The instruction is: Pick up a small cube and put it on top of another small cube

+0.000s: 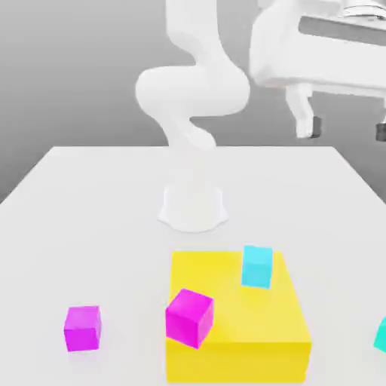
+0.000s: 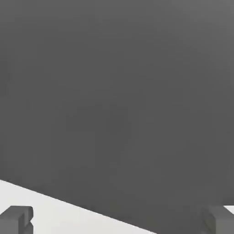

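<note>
Our claw [image 1: 347,130] hangs wide and empty, probably so we can straddle the teal cube [image 1: 382,335]. That sits well below it

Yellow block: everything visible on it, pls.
The yellow block is a wide, low, flat-topped slab, plain and matte-looking, one piece with no visible markings. It lies flat on the white table, in front of the arm's base. A sky-blue cube and a magenta cube appear over its top.
</note>
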Robot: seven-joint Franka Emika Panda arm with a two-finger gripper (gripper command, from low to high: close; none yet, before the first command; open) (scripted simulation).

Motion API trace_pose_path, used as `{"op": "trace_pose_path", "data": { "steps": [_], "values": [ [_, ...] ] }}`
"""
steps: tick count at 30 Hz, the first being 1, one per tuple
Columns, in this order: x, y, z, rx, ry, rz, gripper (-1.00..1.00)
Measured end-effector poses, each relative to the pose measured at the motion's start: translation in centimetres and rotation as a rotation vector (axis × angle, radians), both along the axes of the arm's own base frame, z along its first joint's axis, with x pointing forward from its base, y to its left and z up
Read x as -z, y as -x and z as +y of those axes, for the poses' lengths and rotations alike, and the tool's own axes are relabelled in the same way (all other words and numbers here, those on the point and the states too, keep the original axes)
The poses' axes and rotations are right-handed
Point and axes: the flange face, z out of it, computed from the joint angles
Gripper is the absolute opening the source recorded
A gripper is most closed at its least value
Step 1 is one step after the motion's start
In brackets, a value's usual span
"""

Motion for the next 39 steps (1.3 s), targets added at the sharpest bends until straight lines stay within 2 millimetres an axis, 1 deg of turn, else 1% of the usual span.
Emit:
{"op": "trace_pose_path", "data": {
  "steps": [3, 5, 8, 11, 14, 16, 19, 20, 25, 26, 27, 28, 31, 32, 34, 37, 39],
  "values": [
    [5.1, 0.1, 3.8, -0.083, 0.025, 0.070, 0.00],
    [8.6, 0.7, 6.5, -0.142, 0.039, 0.117, 0.00],
    [13.7, 1.6, 9.1, -0.207, 0.055, 0.188, 0.00],
    [18.8, 3.3, 11.8, -0.278, 0.065, 0.260, 0.00],
    [23.7, 5.8, 14.6, -0.354, 0.070, 0.333, 0.00],
    [26.7, 6.8, 15.6, -0.382, 0.070, 0.361, 0.00],
    [31.3, 7.1, 15.9, -0.390, 0.069, 0.369, 0.00],
    [32.2, 7.2, 15.9, -0.391, 0.070, 0.370, -1.00],
    [32.2, 7.2, 15.9, -0.391, 0.069, 0.370, -1.00],
    [32.6, 7.3, 15.9, -0.391, 0.070, 0.370, -1.00],
    [32.1, 7.2, 15.9, -0.391, 0.070, 0.370, -1.00],
    [31.1, 7.2, 16.0, -0.391, 0.069, 0.370, -1.00],
    [27.0, 7.1, 15.8, -0.386, 0.069, 0.371, -1.00],
    [25.8, 6.3, 14.4, -0.334, 0.066, 0.371, -1.00],
    [23.7, 4.1, 10.1, -0.179, 0.052, 0.371, -1.00],
    [20.5, 1.5, 2.8, 0.078, 0.017, 0.369, -1.00],
    [18.4, 0.6, -2.1, 0.249, -0.013, 0.367, -1.00]
  ]
}}
